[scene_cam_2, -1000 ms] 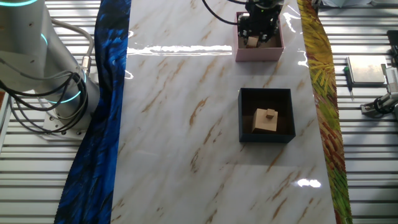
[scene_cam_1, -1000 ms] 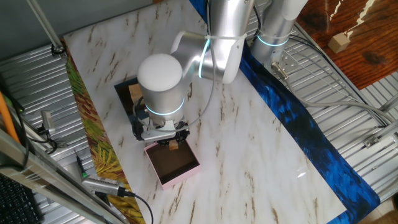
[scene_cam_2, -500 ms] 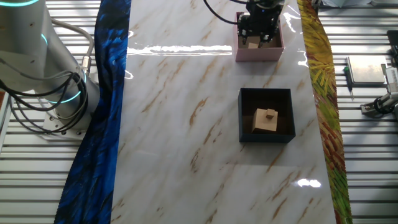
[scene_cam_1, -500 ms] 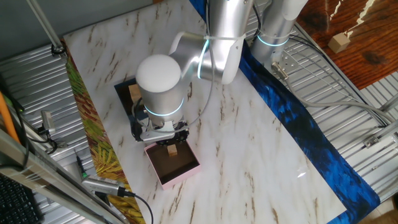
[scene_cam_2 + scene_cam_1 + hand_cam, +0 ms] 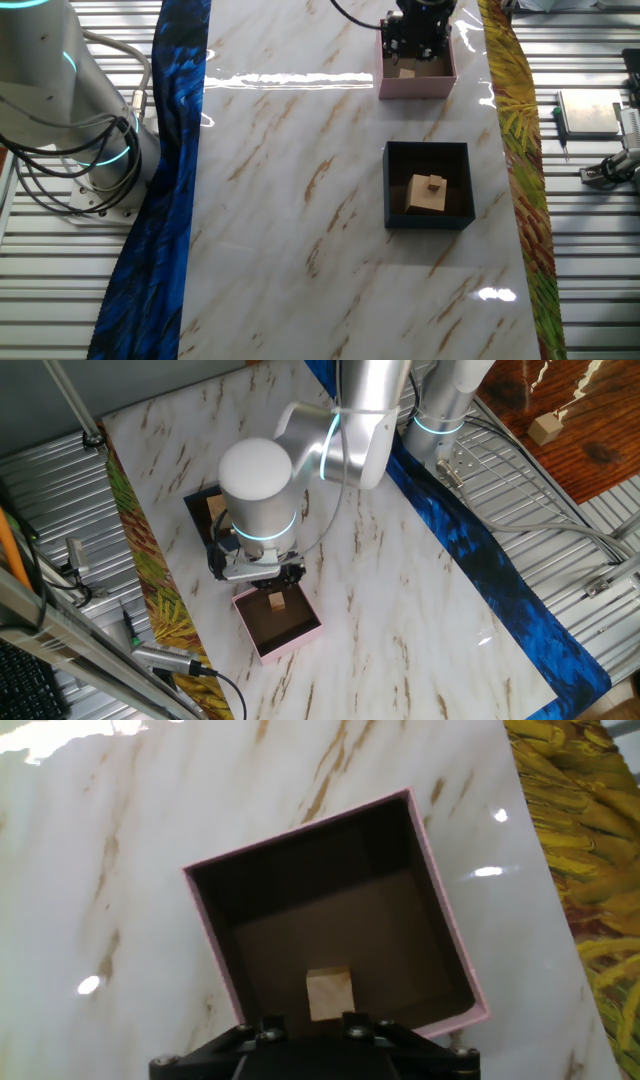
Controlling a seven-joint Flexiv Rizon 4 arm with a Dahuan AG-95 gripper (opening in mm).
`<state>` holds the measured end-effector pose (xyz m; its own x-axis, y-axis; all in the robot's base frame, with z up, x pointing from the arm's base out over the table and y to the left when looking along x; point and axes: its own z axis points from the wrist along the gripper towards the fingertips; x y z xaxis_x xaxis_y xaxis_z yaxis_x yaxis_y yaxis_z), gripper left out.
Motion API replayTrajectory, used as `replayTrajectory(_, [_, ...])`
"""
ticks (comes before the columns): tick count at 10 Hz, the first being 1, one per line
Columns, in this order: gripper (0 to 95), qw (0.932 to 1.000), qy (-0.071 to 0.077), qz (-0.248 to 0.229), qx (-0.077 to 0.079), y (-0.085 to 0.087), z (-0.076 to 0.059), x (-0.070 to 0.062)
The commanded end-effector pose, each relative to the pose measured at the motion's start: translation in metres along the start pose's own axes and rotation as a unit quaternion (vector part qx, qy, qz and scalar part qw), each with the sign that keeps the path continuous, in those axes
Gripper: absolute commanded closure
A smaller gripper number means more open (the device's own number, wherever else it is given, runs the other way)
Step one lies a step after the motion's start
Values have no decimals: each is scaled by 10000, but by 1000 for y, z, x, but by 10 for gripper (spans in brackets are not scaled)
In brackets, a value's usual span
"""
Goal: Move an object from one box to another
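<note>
since a second ago the arm has lifted a little off the pale-pink square box with the dark brown inside [image 5: 277, 622], and the small light wooden cube [image 5: 277, 601] that sat between the fingers then now rests by itself on the box floor, near the wall closest to the hand. seen from the hand view, that cube [image 5: 329, 993] lies at about 6 o'clock inside the pink box [image 5: 446, 935], just ahead of the black gripper [image 5: 308, 1021], whose fingertips show only as two dark stubs on either side of it at the bottom edge; nothing is pinched between them, and they stand parted wider than the cube, apart from it. in the other fixed view the gripper [image 5: 419, 40] hangs over the pink box [image 5: 417, 86] at 12 o'clock on the white marble-patterned table top [image 5: 300, 180], with the cube [image 5: 406, 72] visible on the brown floor below it. at roughly 4 o'clock from the table's middle sits the small navy-blue square box with low walls [image 5: 427, 219], well apart from the pink one; it holds a flat tan wooden block [image 5: 423, 197] with a smaller brownish cube [image 5: 434, 184] on top. a blue patterned cloth strip [image 5: 160, 200] runs along the 9 o'clock edge of the table and a yellow-green leafy strip [image 5: 520, 170] along the 3 o'clock edge.
</note>
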<state>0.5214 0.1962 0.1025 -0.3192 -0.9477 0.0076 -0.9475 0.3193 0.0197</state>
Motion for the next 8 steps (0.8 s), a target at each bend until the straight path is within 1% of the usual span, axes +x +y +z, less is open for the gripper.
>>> replayTrajectory(1, [950, 10000, -7, 23, -1, 0, -10, 5])
replayTrajectory(2, [950, 10000, 0, 25, -20, 0, -18, 13])
replayTrajectory(3, [950, 9999, 36, 102, -15, 0, -23, 20])
replayTrajectory(4, [950, 9995, 102, 296, 27, 0, -23, 20])
replayTrajectory(5, [950, 9984, 203, 532, 73, 0, -23, 20])
replayTrajectory(7, [950, 9961, 215, 856, 66, 0, -23, 20])
replayTrajectory(8, [950, 9962, 233, 836, 44, 0, -23, 20])
